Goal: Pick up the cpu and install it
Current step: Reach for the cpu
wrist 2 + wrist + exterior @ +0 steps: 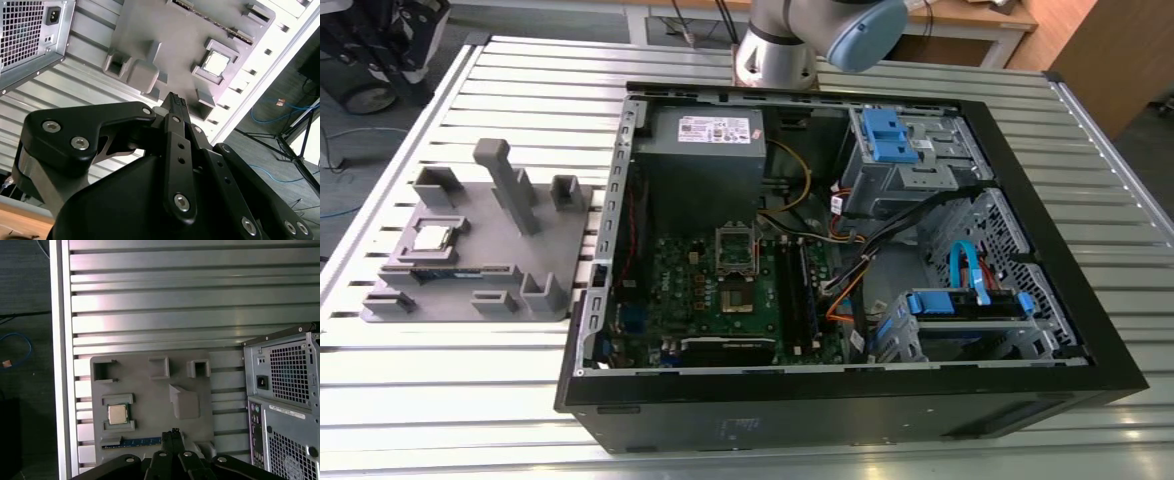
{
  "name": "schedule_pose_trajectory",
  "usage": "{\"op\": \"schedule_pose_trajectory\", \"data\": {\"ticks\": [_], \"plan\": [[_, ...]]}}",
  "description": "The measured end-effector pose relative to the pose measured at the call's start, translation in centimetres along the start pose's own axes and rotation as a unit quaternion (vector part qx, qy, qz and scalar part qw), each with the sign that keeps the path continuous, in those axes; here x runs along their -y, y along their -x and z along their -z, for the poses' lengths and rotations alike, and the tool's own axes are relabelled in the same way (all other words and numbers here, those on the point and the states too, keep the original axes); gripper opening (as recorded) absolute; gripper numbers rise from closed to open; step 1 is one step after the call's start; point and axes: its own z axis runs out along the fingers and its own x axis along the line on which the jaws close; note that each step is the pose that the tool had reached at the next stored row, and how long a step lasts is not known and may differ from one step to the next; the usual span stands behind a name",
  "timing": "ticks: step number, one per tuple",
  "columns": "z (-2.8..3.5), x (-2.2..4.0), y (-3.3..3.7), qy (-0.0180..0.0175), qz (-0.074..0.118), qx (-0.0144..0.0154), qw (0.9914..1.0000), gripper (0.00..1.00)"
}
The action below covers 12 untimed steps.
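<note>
apparently closed, gripper (173, 432) hovers near cpu (118, 414)

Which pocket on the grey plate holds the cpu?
The low square pocket on the plate's side at the exterior view's left; the cpu's silver top shows there.

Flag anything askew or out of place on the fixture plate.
Nothing stands out. The cpu sits flat and square in its recess on the fixture plate, and the memory stick lies in its slot.
</note>
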Motion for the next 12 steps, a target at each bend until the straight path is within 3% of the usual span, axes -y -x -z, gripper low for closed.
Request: {"op": "schedule_pose_trajectory", "data": {"ticks": [12], "plan": [[-0.05,0.13,-1.71,0.0001,0.000,0.0001,1.00000,0.11]]}}
